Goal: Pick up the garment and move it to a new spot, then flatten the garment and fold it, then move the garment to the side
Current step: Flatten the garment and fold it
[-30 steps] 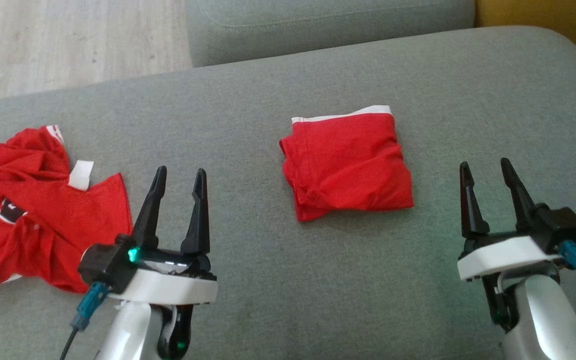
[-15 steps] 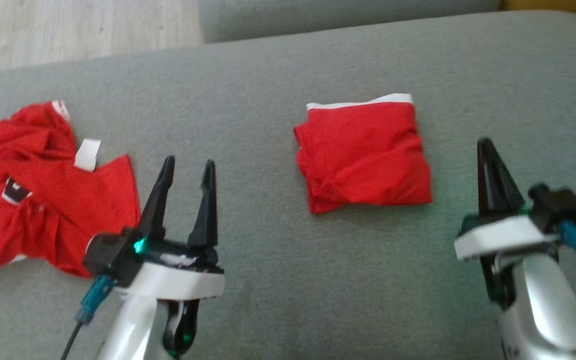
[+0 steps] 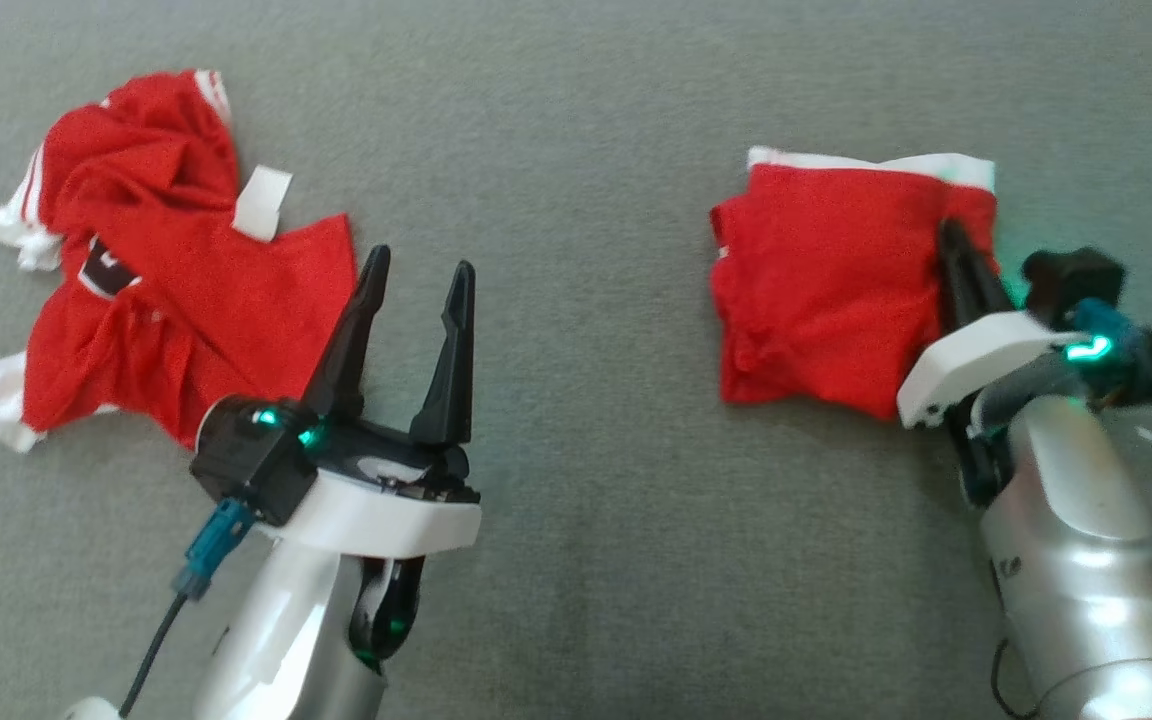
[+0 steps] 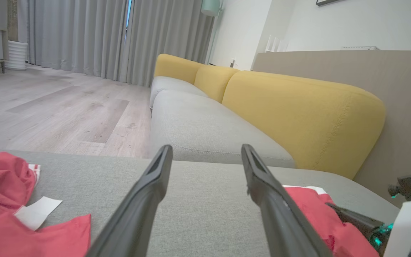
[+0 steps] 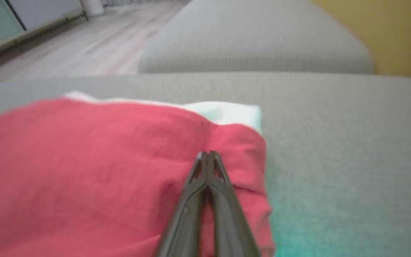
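Observation:
A folded red garment (image 3: pixel 816 280) with a white band along its far edge lies on the grey cushion (image 3: pixel 576 120), to the right. My right gripper (image 3: pixel 951 235) is shut, its joined tips over the garment's right part near the white band; in the right wrist view the gripper (image 5: pixel 208 154) has its tips together over the red cloth (image 5: pixel 102 160), with no fabric seen between them. My left gripper (image 3: pixel 421 265) hangs open and empty above the cushion, and its wrist view also shows the gripper (image 4: pixel 205 150) open.
A second red garment (image 3: pixel 166 290), crumpled, with white stripes and a white tag, lies just left of my left gripper. Beyond the cushion are another grey seat (image 4: pixel 205 125), yellow backrests (image 4: pixel 298 107) and wooden floor (image 4: pixel 48 107).
The right gripper has shut and moved forward onto the folded garment's right side. The head camera has tilted down, shifting the whole picture. The left gripper stays open.

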`<state>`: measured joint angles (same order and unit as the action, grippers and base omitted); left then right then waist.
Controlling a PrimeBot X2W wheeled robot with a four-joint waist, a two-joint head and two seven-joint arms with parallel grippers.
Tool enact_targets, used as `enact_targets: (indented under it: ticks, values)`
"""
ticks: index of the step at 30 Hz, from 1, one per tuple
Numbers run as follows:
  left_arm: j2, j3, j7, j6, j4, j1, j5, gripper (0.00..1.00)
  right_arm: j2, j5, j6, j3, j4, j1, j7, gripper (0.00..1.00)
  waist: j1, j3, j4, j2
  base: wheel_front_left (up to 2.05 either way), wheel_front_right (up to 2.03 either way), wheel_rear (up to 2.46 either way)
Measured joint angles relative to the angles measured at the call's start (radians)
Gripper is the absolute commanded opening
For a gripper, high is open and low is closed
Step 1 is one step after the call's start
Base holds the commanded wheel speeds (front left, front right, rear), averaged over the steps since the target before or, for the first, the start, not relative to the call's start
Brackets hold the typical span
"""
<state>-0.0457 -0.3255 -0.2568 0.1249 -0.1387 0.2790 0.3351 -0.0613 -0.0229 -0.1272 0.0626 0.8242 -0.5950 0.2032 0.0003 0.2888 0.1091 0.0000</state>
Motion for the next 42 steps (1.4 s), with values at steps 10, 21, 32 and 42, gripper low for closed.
enact_targets:
  ticks: [10,21,32,42]
  values:
    - [0.001,-0.002,0.0,0.0,-0.012,0.008,0.009,1.0,-0.01,-0.028,0.0,-0.043,0.092,-0.068,0.045,0.0,-0.0003,-0.003,0.03,0.0,0.0,0.0,0.0]
    - [0.001,-0.028,0.0,-0.001,-0.012,0.007,0.021,1.0,-0.007,0.204,0.0,-0.455,0.118,-0.063,0.023,0.0,-0.0002,-0.026,0.043,0.0,0.0,0.0,0.0]
    - [0.0,0.011,0.0,-0.002,-0.017,-0.005,0.017,1.0,-0.005,0.33,0.0,-0.525,0.172,-0.062,0.037,0.0,-0.0003,-0.068,-0.005,0.0,0.0,0.0,0.0]
    - [0.0,0.05,0.0,-0.002,-0.004,-0.046,0.014,1.0,-0.045,0.177,0.0,-0.196,-0.172,0.06,0.048,0.0,-0.0003,-0.13,-0.114,0.0,0.0,0.0,0.0]
